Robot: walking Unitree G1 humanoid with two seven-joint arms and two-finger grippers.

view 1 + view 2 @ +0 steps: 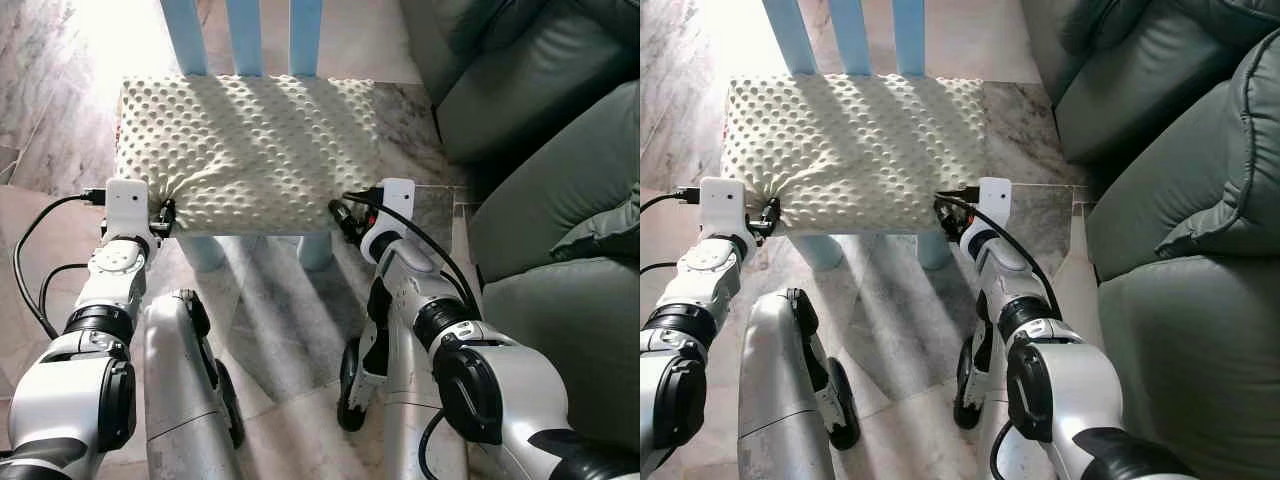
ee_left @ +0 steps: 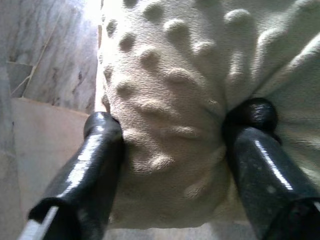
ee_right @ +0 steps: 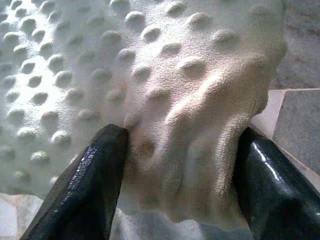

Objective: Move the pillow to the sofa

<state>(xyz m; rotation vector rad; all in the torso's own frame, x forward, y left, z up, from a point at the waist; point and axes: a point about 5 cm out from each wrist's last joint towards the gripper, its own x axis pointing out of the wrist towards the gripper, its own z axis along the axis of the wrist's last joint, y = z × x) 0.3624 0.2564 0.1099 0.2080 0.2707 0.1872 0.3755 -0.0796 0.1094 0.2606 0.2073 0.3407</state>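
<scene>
A cream pillow point(image 1: 245, 150) with a bumpy surface lies across a light blue chair point(image 1: 246, 35). My left gripper point(image 1: 160, 218) is shut on the pillow's near left corner; its fingers point(image 2: 100, 150) press into the fabric point(image 2: 175, 130). At the near right corner my right gripper point(image 1: 343, 215) is shut on the pillow too, the cloth point(image 3: 185, 120) bunched between its fingers point(image 3: 95, 175). The dark green sofa point(image 1: 560, 200) stands to the right.
The chair's blue back slats point(image 1: 845, 35) rise behind the pillow, and its legs point(image 1: 205, 255) stand below. Marble floor point(image 1: 60, 70) lies all around. My own legs point(image 1: 185, 380) show below. The sofa's cushions point(image 1: 1180, 330) fill the right side.
</scene>
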